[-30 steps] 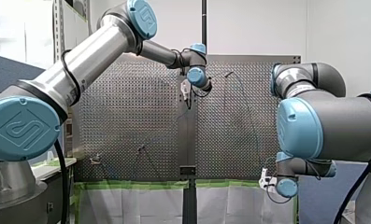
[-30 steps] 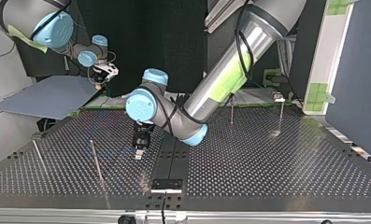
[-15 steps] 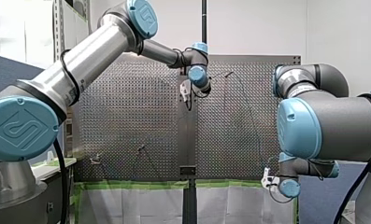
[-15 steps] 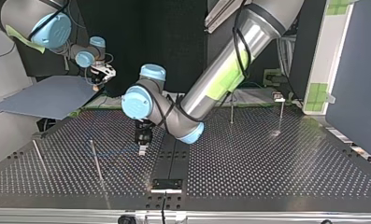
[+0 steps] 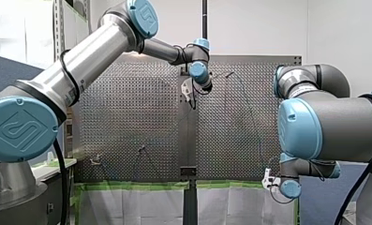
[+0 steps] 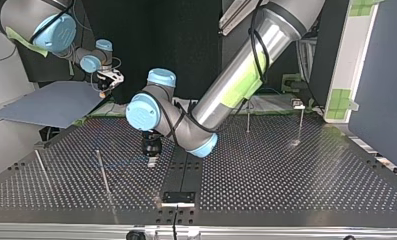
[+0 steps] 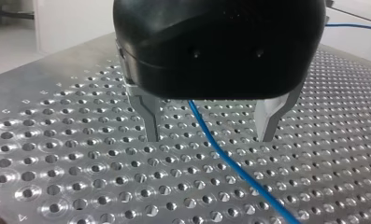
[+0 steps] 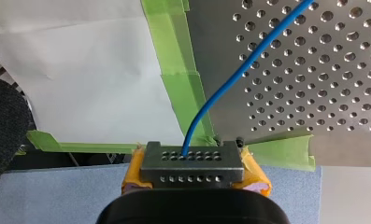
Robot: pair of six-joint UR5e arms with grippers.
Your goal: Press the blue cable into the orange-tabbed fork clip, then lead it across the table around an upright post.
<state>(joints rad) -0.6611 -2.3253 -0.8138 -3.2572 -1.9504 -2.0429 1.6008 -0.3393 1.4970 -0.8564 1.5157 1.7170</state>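
The blue cable (image 7: 230, 163) runs over the perforated table (image 6: 286, 170) and passes between the metal fingers (image 7: 150, 121) of my left gripper (image 7: 210, 139), which touch nothing. That gripper (image 6: 152, 161) is open and hovers just above the plate near the middle. My right gripper (image 8: 192, 161) is shut on the cable's end (image 8: 248, 65), its yellow pads pinching it off the table's edge. In the top view my right gripper (image 6: 105, 90) hangs at the far left. I cannot make out an orange-tabbed clip.
Two upright posts (image 6: 248, 119) (image 6: 301, 122) stand at the top view's far right. Two thin slanted rods (image 6: 102, 172) (image 6: 42, 170) rise at its left. A black strip (image 6: 186, 170) runs down the table's middle. Green tape (image 8: 183, 84) lines the edge beside a grey-blue sheet (image 6: 51, 102).
My left arm's wrist has drifted toward the top view's left and its gripper has risen slightly over the cable. My right gripper has shifted only a little, still holding the cable.
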